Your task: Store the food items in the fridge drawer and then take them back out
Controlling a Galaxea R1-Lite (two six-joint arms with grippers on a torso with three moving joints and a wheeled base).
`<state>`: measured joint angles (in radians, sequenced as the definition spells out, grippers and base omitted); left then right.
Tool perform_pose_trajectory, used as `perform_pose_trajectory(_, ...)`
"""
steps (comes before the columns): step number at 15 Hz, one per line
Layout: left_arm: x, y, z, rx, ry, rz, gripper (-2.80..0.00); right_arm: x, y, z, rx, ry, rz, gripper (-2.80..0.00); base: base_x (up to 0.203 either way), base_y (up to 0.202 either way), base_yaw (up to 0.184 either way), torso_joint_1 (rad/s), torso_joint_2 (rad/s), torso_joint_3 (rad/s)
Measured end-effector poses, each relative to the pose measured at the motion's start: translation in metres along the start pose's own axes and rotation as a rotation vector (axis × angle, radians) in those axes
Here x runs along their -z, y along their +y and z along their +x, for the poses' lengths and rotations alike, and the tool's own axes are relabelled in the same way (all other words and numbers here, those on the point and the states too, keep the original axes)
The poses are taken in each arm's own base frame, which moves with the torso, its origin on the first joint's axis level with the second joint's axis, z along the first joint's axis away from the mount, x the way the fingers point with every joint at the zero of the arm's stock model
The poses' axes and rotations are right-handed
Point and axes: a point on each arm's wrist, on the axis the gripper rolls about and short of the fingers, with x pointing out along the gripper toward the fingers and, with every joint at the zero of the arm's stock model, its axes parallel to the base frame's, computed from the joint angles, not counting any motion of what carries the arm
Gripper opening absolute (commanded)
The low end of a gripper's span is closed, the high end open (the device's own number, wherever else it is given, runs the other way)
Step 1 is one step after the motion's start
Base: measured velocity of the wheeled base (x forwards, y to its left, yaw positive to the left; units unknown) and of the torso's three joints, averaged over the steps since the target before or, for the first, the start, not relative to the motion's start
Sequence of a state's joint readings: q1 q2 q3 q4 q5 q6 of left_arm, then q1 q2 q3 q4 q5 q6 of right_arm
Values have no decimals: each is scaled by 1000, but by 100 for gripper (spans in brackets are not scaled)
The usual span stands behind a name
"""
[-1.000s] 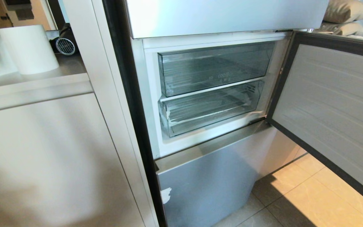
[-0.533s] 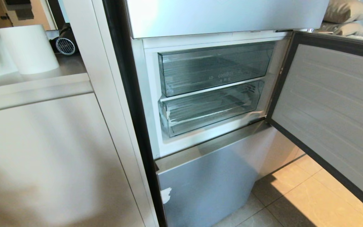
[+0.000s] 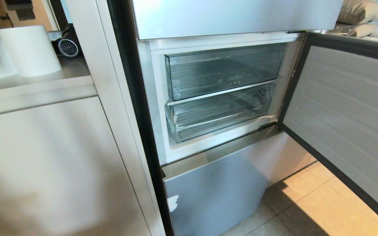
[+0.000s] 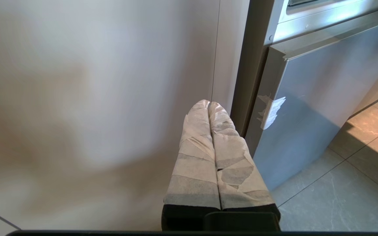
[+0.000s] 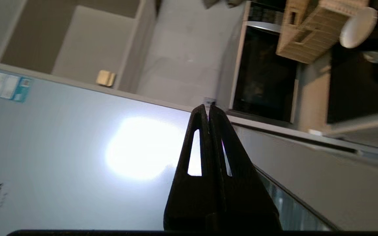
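The fridge's middle compartment stands open in the head view. Two clear bins sit pushed in, one above the other. The lower one, with whitish tape on its front left corner, is the fridge drawer [image 3: 218, 113]; the upper bin [image 3: 225, 70] bears a "coolBox" mark. No food items show in any view. Neither arm appears in the head view. My left gripper [image 4: 208, 103], its fingers wrapped in pale tape, is shut and empty low beside the cabinet side and the fridge's bottom door. My right gripper [image 5: 207, 106], black, is shut and empty in front of the fridge's shiny upper door [image 5: 77, 157].
The compartment's door [image 3: 340, 114] swings out to the right over the tiled floor [image 3: 323, 203]. A pale cabinet [image 3: 44, 157] stands left of the fridge, with a white roll [image 3: 28, 49] on its counter. A silver bottom door [image 3: 215, 193] is closed. A built-in oven [image 5: 264, 72] shows beyond the right gripper.
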<state>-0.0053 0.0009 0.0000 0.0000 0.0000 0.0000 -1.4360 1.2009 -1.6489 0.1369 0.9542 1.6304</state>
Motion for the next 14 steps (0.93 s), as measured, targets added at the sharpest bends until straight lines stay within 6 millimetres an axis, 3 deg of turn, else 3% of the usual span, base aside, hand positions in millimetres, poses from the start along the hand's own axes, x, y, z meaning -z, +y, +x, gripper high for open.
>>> perform_pose_trajectory(5, 0, 0, 0, 0, 0, 0, -280, 42, -9, -34, 203, -142, -29, -280, 0, 0, 0, 0, 0, 0)
perform_pose_trajectory(9, 0, 0, 0, 0, 0, 0, -280, 62, -4, -51, 213, -315, -110, -280, 0, 0, 0, 0, 0, 0)
perform_pose_trajectory(11, 0, 0, 0, 0, 0, 0, -280, 76, 6, -59, 129, -271, -181, -280, 0, 0, 0, 0, 0, 0)
perform_pose_trajectory(14, 0, 0, 0, 0, 0, 0, -280, 89, 6, -72, -8, -55, -279, -280, 0, 0, 0, 0, 0, 0)
